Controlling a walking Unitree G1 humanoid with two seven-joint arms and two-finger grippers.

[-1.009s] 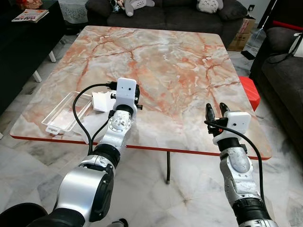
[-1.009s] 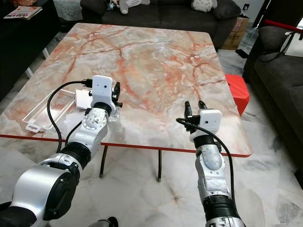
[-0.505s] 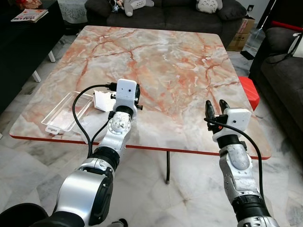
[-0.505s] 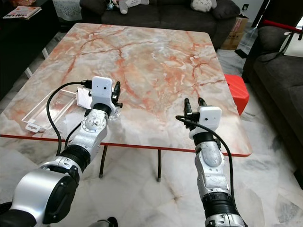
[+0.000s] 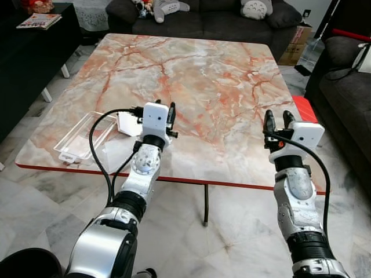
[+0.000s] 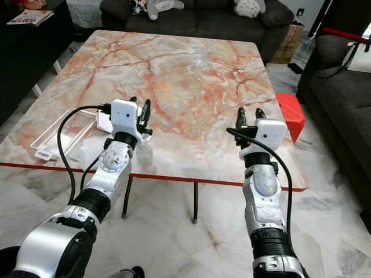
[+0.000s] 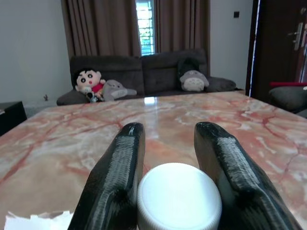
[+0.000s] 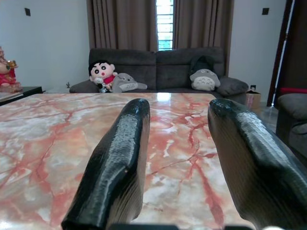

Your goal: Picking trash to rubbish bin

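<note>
- The counter (image 5: pixel 220 87) is a square slab of orange-veined marble with a red rim along its near edge.
- The left pincer (image 5: pixel 169 113) is over the counter's near-left part, its two black fingers (image 7: pixel 120 167) pointing toward the far edge.
- In the left wrist view a small round white cap (image 7: pixel 178 196), seemingly the top of a container, sits between those fingers, which press in on both sides of it; the pincer is gripping it.
- What lies below the cap cannot be made out.
- A clear plastic tray (image 5: pixel 84 136) lies by the near-left corner, close to the near edge, to the left of the left pincer.
- White paper scraps (image 5: pixel 128 123) lie between the tray and the left pincer, just beside the tray.
- The right pincer (image 5: pixel 277 120) is raised at the counter's near-right corner, fingers pointing up and forward.
- Its fingers (image 8: pixel 117 163) stand apart with nothing between them: it is open.
- A red box-shaped object (image 5: pixel 305 110) stands on the floor just beyond the counter's right edge.
- A dark grey sofa (image 5: pixel 208 20) with soft toys (image 5: pixel 258 7) runs along beyond the far edge.
</note>
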